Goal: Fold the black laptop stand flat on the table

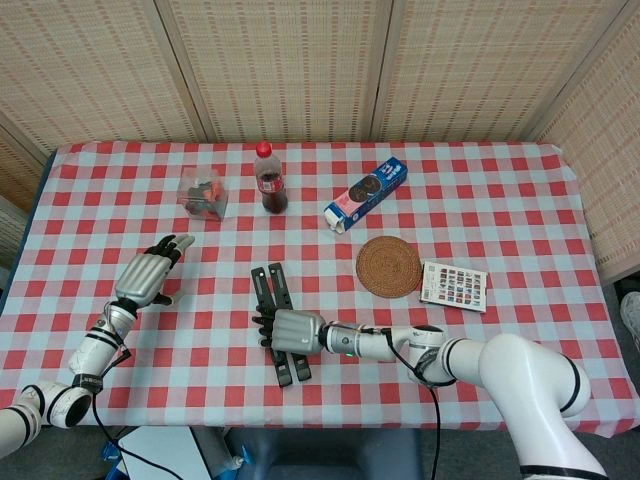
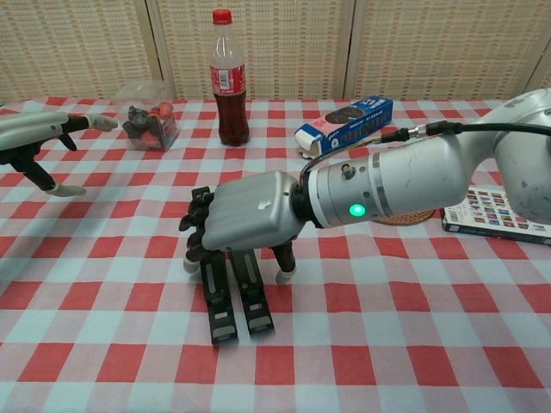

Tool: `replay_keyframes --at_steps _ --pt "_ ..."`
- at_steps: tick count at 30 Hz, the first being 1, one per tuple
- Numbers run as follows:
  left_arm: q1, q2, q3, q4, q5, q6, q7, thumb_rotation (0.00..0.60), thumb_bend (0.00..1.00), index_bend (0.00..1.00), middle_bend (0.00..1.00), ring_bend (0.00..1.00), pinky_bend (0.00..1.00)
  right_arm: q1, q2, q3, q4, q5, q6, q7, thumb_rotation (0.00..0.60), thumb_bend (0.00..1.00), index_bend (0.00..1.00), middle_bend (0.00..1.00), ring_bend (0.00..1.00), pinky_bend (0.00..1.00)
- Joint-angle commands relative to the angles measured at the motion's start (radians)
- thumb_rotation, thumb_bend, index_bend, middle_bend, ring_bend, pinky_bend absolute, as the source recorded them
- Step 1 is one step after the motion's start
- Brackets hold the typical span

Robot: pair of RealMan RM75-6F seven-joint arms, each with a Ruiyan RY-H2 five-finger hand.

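The black laptop stand lies flat near the table's front middle, its two bars running front to back. My right hand sits low over its middle. The fingers curl down past the left bar and the thumb tip touches the cloth just right of the right bar, so the hand straddles but does not yet grip the stand. Only the stand's near end shows in the chest view. My left hand hovers at the far left, its fingers spread and holding nothing, well away from the stand. The chest view shows this left hand at its left edge.
At the back stand a cola bottle, a clear box of small items and a blue biscuit box. A round woven coaster and a printed card box lie right of the stand. The table's front edge is close.
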Motion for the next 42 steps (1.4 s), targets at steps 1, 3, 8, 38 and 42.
replay_keyframes --at_steps 1,3,8,38,42 --pt "0.001 -0.001 0.000 0.003 0.001 -0.001 -0.002 0.599 0.26 0.00 0.00 0.03 0.21 0.003 -0.004 -0.003 0.006 0.003 0.002 0.001 0.600 0.08 0.20 0.21 0.00 0.00" --pt "0.001 -0.002 0.000 0.005 0.002 -0.003 -0.003 0.600 0.26 0.00 0.00 0.03 0.21 0.005 -0.007 -0.004 0.009 0.001 0.007 0.003 0.600 0.09 0.20 0.22 0.00 0.00" --pt "0.001 -0.006 0.000 0.011 0.005 -0.005 -0.008 0.600 0.26 0.00 0.00 0.03 0.21 0.009 -0.020 -0.009 0.027 -0.008 0.037 0.017 0.600 0.09 0.21 0.21 0.00 0.00" --pt "0.004 -0.014 -0.003 0.028 0.013 -0.012 -0.021 0.600 0.26 0.00 0.00 0.02 0.21 0.014 -0.044 -0.024 0.071 0.008 0.063 0.013 0.600 0.23 0.40 0.31 0.06 0.00" --pt "0.001 -0.006 -0.007 0.018 0.011 -0.013 -0.013 0.600 0.26 0.00 0.00 0.02 0.21 -0.005 -0.023 0.009 0.021 0.061 0.044 -0.029 0.600 0.07 0.05 0.05 0.00 0.00"
